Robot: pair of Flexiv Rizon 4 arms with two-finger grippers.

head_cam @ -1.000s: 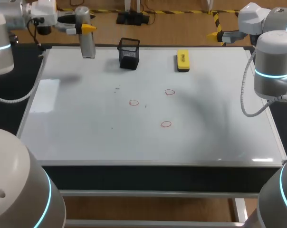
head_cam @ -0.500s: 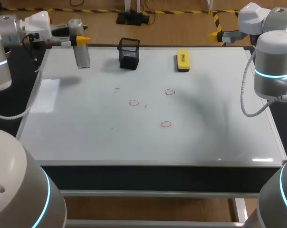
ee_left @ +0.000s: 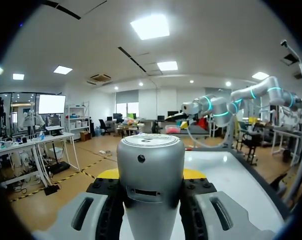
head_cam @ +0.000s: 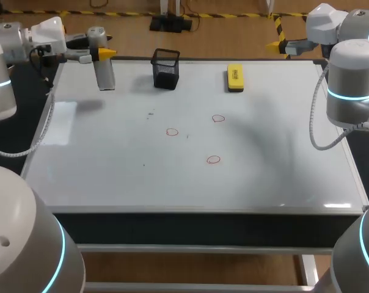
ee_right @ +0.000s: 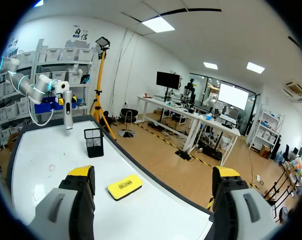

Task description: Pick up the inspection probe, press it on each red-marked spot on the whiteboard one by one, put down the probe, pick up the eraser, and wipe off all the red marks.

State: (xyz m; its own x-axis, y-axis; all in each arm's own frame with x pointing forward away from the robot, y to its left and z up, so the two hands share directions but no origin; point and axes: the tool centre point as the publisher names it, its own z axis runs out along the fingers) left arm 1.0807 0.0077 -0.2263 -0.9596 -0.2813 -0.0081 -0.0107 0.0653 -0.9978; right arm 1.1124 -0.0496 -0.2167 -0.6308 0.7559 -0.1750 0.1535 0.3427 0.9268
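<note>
Your left gripper (head_cam: pixel 102 54) hangs at the whiteboard's (head_cam: pixel 111 177) 11 o'clock corner, just inside the far edge. Its fingers pinch the inspection probe (head_cam: pixel 104 70) from two sides. The grey probe stands nearly upright, lifted off the surface, and its shadow (head_cam: pixel 87 105) falls apart from it on the board. In the left wrist view the probe (ee_left: pixel 150 155) sits between the yellow tips of the left gripper (ee_left: pixel 151 173).

Your right gripper (head_cam: pixel 281 44) waits past the far edge at about 1 o'clock, its fingers spread wide around nothing. The right wrist view shows the right gripper (ee_right: pixel 153 172) the same way, with the eraser (ee_right: pixel 125 185) ahead of it.

Along the far edge, the black mesh holder (head_cam: pixel 165 68) stands at 12 o'clock and the yellow eraser (head_cam: pixel 235 77) lies at 1 o'clock, well apart.

Three red marks (head_cam: pixel 172 132) (head_cam: pixel 218 118) (head_cam: pixel 213 160) ring the middle of the board. A wide stretch of white runs from them to the 6 o'clock edge and out to both sides.
</note>
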